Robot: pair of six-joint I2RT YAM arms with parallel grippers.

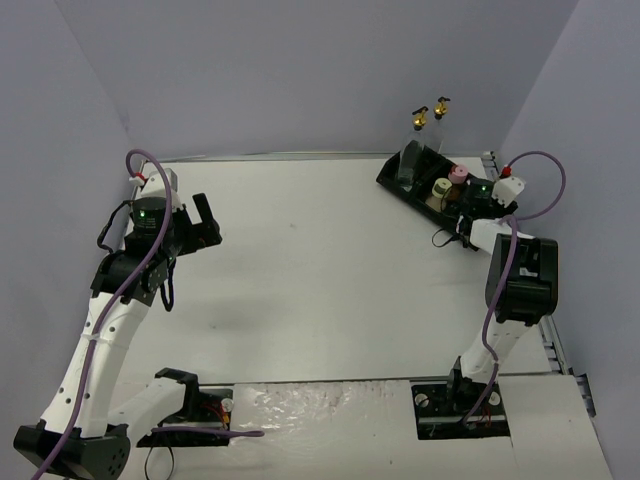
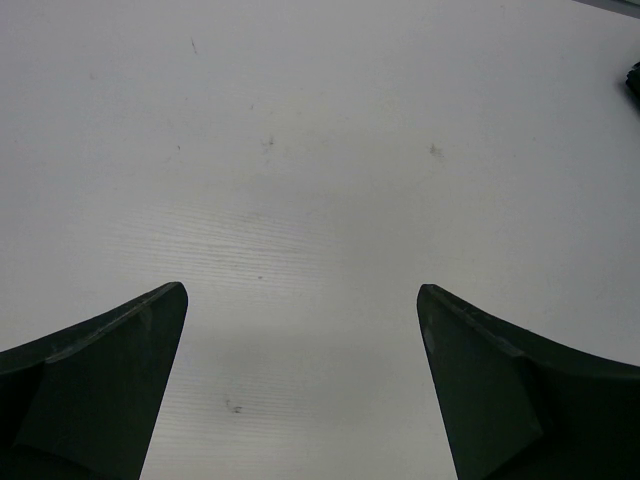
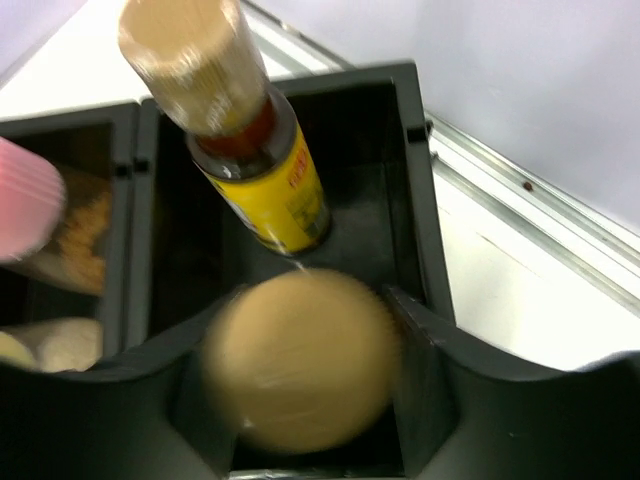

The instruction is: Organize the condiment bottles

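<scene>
Black compartmented plastic tray [image 3: 425,180] at far right of white table [image 1: 300,280], yellow-labelled brown-capped amber bottle [image 3: 265,190] leaning in its end compartment, second brown-capped bottle [image 3: 300,360] blurred between right gripper [image 3: 300,330] fingers, possibly touching, clamped or not unclear, left gripper [image 2: 302,295] spread wide over that table

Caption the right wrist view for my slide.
Right gripper, jaws flanking a blurred brown cap at the black tray's end, tilted yellow-labelled bottle behind.

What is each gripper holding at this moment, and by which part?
Left gripper: fingers apart, nothing held. Right gripper: fingers on both sides of a bottle's brown cap in the tray; whether they grip it cannot be told.
</scene>
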